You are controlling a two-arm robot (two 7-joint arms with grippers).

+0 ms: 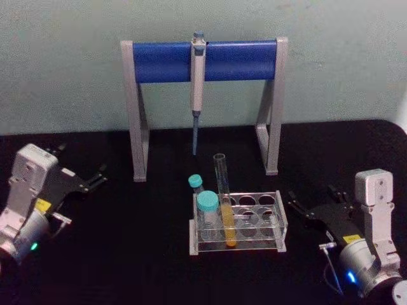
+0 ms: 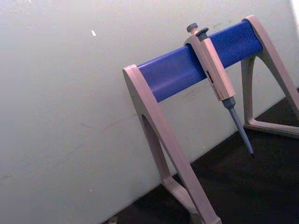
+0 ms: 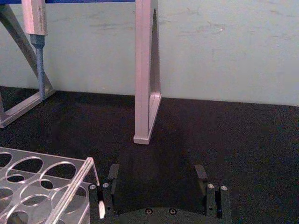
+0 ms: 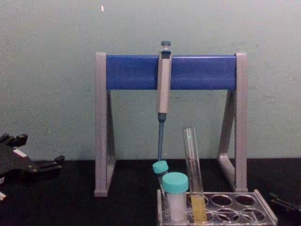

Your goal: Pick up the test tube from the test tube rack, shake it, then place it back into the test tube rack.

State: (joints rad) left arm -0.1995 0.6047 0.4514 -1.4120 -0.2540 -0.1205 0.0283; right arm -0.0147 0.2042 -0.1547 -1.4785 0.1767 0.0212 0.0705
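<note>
Currently test tube (image 1: 224, 202) stands slightly tilted in test tube rack (image 1: 280, 219), near-centre table. Right gripper (image 1: 310, 204), fingers spread wide, just right of rack. Left gripper (image 1: 89, 179) far left, fingers apart, empty.

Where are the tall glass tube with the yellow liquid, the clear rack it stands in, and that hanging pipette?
test tube (image 1: 222, 184): head view, on its clear upper glass.
test tube rack (image 1: 270, 202): head view, on its holed top plate.
pipette (image 4: 163, 84): chest view, on its grey body.
</note>
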